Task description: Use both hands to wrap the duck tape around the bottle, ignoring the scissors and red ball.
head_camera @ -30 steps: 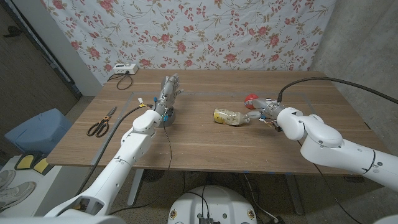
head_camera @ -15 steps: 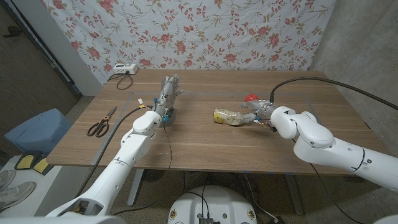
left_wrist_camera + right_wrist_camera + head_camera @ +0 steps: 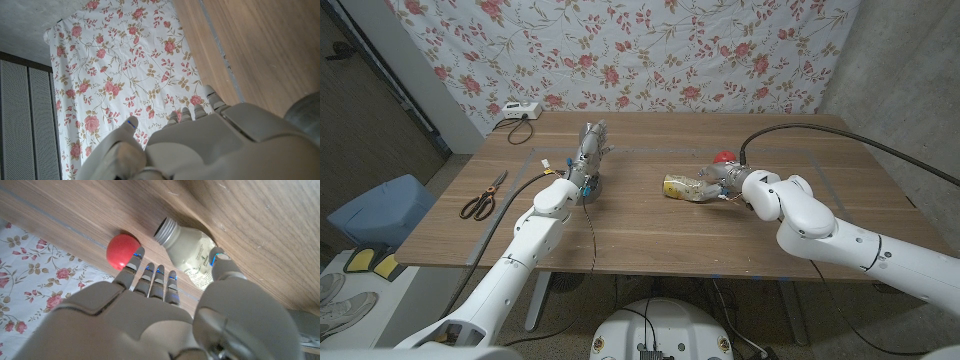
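Observation:
The clear bottle [image 3: 684, 188] lies on its side at the table's middle, its open mouth [image 3: 167, 229] facing the red ball [image 3: 722, 157]. My right hand [image 3: 718, 184] is at the bottle's neck end. In the right wrist view its thumb [image 3: 220, 261] lies over the bottle [image 3: 192, 255] and its fingers [image 3: 152, 275] reach between bottle and ball [image 3: 123, 251], spread, not closed. The grey tape roll [image 3: 591, 187] sits left of centre. My left hand [image 3: 590, 148] stands over it with fingers straight, pointing away; I cannot tell whether it touches the roll.
Scissors [image 3: 482, 197] lie near the table's left edge. A white device with a cable [image 3: 517, 112] sits at the far left corner. A floral cloth hangs behind the table. Bare wood lies between the tape and the bottle.
My right hand has slid left along the table up to the bottle's neck, and its arm has swung in behind it. The left hand, tape and bottle have not moved.

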Robot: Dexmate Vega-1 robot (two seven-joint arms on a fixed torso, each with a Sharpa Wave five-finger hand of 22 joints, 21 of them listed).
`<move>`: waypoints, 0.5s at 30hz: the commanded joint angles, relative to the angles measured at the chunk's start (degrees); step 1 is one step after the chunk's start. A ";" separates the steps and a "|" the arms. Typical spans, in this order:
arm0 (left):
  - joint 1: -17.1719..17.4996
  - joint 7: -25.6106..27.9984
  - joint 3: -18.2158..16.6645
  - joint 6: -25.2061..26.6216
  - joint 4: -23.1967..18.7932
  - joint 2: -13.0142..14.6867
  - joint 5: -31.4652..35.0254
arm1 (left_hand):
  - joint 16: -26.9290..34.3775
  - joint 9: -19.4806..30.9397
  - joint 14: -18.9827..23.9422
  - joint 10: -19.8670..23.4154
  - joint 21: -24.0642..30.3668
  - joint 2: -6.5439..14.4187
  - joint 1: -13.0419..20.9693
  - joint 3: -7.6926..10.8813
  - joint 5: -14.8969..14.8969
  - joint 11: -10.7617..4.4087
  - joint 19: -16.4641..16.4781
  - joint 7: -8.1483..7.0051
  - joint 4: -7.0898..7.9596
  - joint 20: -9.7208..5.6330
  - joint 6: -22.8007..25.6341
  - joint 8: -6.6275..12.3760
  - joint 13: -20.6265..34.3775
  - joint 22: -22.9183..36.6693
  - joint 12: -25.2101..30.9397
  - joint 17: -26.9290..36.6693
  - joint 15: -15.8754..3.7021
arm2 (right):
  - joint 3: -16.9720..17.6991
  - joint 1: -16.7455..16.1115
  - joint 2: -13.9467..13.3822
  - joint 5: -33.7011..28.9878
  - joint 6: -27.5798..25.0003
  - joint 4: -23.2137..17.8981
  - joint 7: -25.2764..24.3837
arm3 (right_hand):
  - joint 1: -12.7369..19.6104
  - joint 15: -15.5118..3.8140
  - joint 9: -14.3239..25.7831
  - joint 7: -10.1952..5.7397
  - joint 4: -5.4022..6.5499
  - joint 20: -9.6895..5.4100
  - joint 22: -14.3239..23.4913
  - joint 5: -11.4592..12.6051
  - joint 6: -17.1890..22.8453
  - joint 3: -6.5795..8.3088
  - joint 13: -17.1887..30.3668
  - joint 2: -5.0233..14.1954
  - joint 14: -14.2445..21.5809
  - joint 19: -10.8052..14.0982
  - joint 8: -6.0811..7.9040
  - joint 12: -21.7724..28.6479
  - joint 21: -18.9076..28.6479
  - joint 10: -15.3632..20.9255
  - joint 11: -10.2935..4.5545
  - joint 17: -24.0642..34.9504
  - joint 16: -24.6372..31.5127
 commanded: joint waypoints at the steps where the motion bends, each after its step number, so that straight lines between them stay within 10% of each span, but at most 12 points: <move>1: -0.44 -0.11 0.06 0.25 0.05 0.11 0.11 | -0.07 0.16 -4.15 -2.91 -0.11 3.17 0.50 -0.39 0.10 0.48 -5.12 0.32 -0.07 0.41 -3.34 -0.19 0.17 0.19 -0.35 0.10 -0.30 | -1.81 1.62 3.68 -7.96 0.84 4.03 8.04 | 1.16 -0.36 0.30 -0.06 0.17 -0.14 0.11 0.44 0.22 -0.19 0.20 0.15 1.00 0.83 0.24 0.30 -0.15 0.49 -0.47 0.14 0.54; 15: -0.26 -0.31 -0.14 0.98 -0.35 0.27 -0.26 | -0.12 0.16 -4.23 -2.88 -0.49 3.12 0.46 -0.52 0.11 0.50 -5.15 0.41 -0.07 0.47 -3.48 -0.21 0.19 0.21 -0.44 0.10 -0.16 | -3.21 2.55 7.78 -12.68 2.66 9.07 12.52 | 2.06 -1.12 0.37 -0.43 1.76 -0.58 0.25 1.20 3.68 -1.85 0.82 1.08 6.01 3.62 1.24 2.28 0.12 5.56 -0.57 1.38 2.94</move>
